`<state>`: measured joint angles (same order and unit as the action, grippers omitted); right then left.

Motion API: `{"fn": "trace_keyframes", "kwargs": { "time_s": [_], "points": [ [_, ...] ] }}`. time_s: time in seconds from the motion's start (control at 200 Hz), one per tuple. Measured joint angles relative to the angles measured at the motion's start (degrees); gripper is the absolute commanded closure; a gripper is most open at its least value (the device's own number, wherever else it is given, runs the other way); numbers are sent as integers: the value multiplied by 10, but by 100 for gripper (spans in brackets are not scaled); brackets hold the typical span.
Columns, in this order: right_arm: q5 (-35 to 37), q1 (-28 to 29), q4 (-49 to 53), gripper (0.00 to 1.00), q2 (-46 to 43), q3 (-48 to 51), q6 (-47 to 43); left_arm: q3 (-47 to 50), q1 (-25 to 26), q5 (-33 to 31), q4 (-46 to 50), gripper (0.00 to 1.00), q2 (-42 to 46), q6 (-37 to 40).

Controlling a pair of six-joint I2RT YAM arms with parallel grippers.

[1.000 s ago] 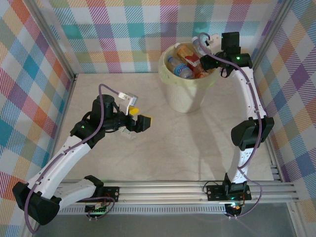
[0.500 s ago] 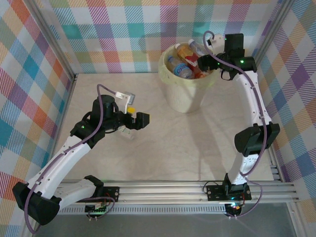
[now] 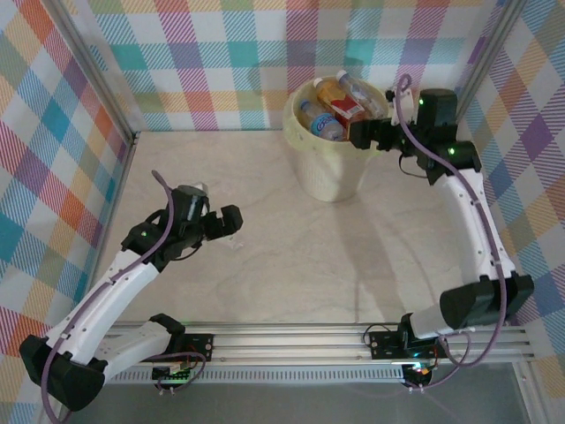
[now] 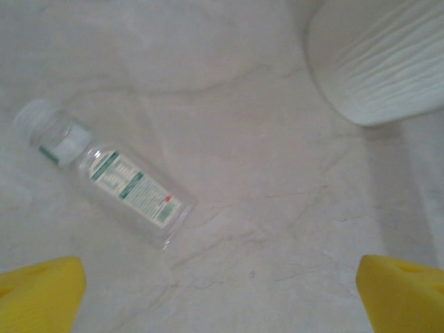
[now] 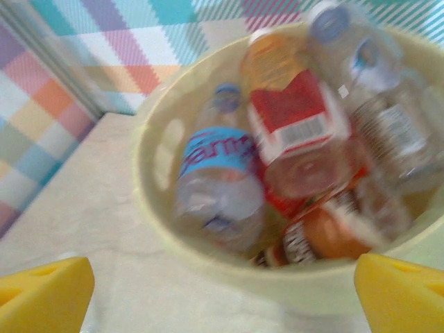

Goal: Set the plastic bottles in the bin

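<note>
**One bottle on the table, four countable in the bin**

Seen from the right wrist, the heap inside the bin (image 5: pixel 149 152) is smeared with blur, so the labels can be read only in part. I count four bottles for sure: a blue-labelled bottle (image 5: pixel 215 173), a red-labelled bottle (image 5: pixel 291 125), a clear bottle (image 5: pixel 361 76) with a blue cap, and an orange-brown bottle (image 5: pixel 322 239) low down and half buried. Whether more lie beneath them I cannot tell. The right gripper (image 3: pixel 360 132) hangs at the right side of the bin's rim. Its two yellow pads (image 5: pixel 41 291) are spread to the picture's bottom corners and cut off there, with nothing between them.

One lone bottle (image 4: pixel 128 187) lies on its side on the table (image 3: pixel 291 265), apart from the bin. It has a white cap and a green-and-white label. The left gripper (image 4: pixel 222 295) hovers above it, fingers wide apart and empty, its pads likewise cut off at the corners. From overhead, that gripper covers most of the bottle.
</note>
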<state>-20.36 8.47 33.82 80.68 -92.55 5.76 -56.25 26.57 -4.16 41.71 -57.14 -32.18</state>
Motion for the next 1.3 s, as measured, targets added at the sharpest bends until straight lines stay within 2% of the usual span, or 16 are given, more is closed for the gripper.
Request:
{"fn": "trace_keyframes", "kwargs": {
  "time_s": [0.27, 0.445, 0.65, 0.965, 1.09, 1.18, 1.3],
  "points": [
    [-125, 4, -53, 0, -137, 181, 71, 61, -96, 64, -27, 3, -43, -38],
    [-170, 22, -68, 1, -191, 264, 92, 84, -116, 111, -86, 5, -104, -56],
    [-186, 36, -75, 0, -212, 318, 107, 97, -128, 136, -148, 6, -167, -70],
    [-191, 59, -98, 1, -213, 350, 129, 108, -159, 147, -217, 11, -257, -66],
    [-191, 72, -102, 0, -213, 365, 131, 108, -167, 157, -236, 17, -282, -59],
    [-187, 78, -102, 0, -213, 372, 133, 109, -168, 166, -254, 27, -292, -58],
    [-184, 85, -105, 0, -213, 379, 136, 111, -169, 175, -271, 35, -293, -56]
  ]
}}
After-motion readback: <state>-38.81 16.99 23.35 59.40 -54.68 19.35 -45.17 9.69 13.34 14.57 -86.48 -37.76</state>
